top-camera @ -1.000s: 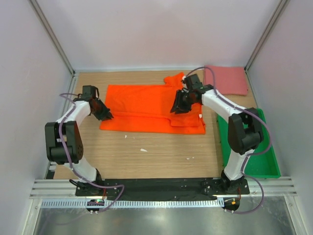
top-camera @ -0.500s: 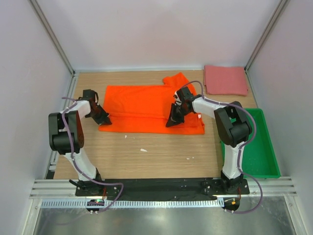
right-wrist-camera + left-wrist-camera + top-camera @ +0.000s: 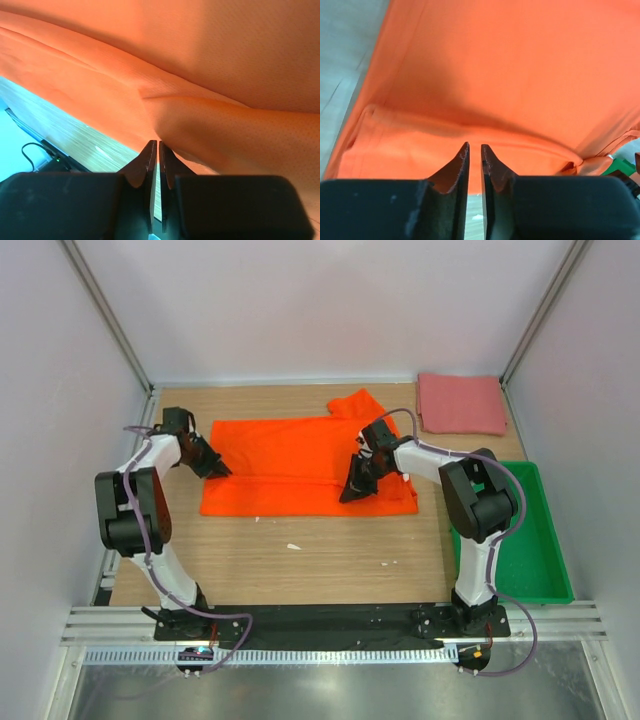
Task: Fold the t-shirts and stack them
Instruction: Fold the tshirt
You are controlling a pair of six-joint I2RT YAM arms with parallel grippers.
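Orange shirt (image 3: 300, 465) is laid part-folded mid-tabletop (image 3: 320, 550), its crease just below the near-closed left end effector (image 3: 220, 471) and right end effector (image 3: 349, 494), while the pink shirt (image 3: 460, 403) is already folded far right, stacking outstanding.

No text, label, brand, number or sign can be read in any view.
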